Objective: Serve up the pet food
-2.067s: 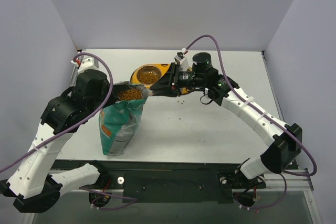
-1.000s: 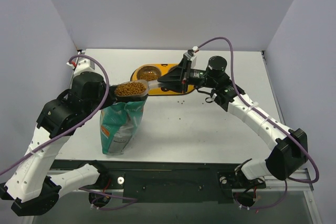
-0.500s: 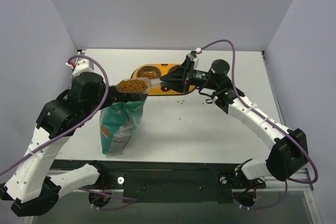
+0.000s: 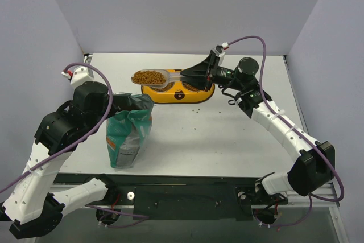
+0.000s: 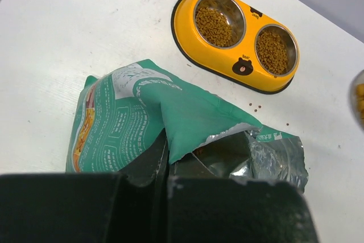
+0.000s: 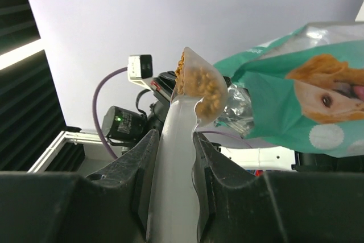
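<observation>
Fingers (image 6: 133,172) of the right gripper (image 6: 173,146) are clamped tight on the flat handle of a clear plastic scoop (image 4: 162,77), one finger on each side. The scoop is heaped with pet food (image 4: 147,76), small brown kibble filling its cup. From the top view the loaded cup hangs in the air over the left end of the yellow feeder (image 4: 179,90), handle pointing right, back toward the gripper.

The feeder itself sits near the middle of the table's (image 4: 227,135) far edge. Both of its steel bowls already have kibble in them, you can see that nicely from the left wrist cam. A few stray pellets (image 5: 254,106) lie on the table just beside the feeder's near side.

Over on the left, the left gripper (image 5: 165,177) has its fingers (image 5: 114,209) pressed together on the torn top edge of the teal bag (image 4: 129,132). The bag stands toward the table's near-left corner, mouth open and its silver lining showing. It's clear of the feeder, not touching it.
</observation>
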You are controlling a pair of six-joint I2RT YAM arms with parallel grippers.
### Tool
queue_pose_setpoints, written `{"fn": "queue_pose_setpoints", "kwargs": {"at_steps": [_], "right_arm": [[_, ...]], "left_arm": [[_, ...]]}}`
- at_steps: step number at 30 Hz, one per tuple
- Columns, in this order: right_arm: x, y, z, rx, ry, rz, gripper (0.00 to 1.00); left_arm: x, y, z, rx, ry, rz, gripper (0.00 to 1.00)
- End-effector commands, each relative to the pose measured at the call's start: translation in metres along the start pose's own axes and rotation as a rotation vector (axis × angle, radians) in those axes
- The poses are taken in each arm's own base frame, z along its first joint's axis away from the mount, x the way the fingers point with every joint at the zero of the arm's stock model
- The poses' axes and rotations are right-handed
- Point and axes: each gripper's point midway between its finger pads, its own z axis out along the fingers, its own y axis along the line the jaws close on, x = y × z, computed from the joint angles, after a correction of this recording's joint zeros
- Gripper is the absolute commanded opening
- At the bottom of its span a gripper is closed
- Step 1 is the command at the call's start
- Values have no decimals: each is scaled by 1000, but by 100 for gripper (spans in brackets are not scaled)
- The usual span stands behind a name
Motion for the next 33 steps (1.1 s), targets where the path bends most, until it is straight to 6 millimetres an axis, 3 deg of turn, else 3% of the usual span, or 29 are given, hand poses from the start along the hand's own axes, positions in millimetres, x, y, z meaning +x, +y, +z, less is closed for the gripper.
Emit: {"fn": "queue_pose_setpoints", "kwargs": {"at_steps": [1, 8, 14, 24, 33], "right_arm": [[-6, 55, -8, -122, -13, -117, 0], [-52, 55, -3, -110, -95, -147, 0], [-109, 29, 2, -74, -197, -145, 0], [-182, -41, 20, -16, -268, -138, 0], [-210, -113, 27, 102, -260, -157, 0]], "left_arm": [[-69, -15, -24, 82, -251, -195, 0], [-68, -1, -26, 47, -271, -179, 0], [-70, -1, -31, 52, -263, -167, 0], [-78, -9, -37, 82, -258, -144, 0], [-69, -14, -34, 98, -220, -123, 0]]}}
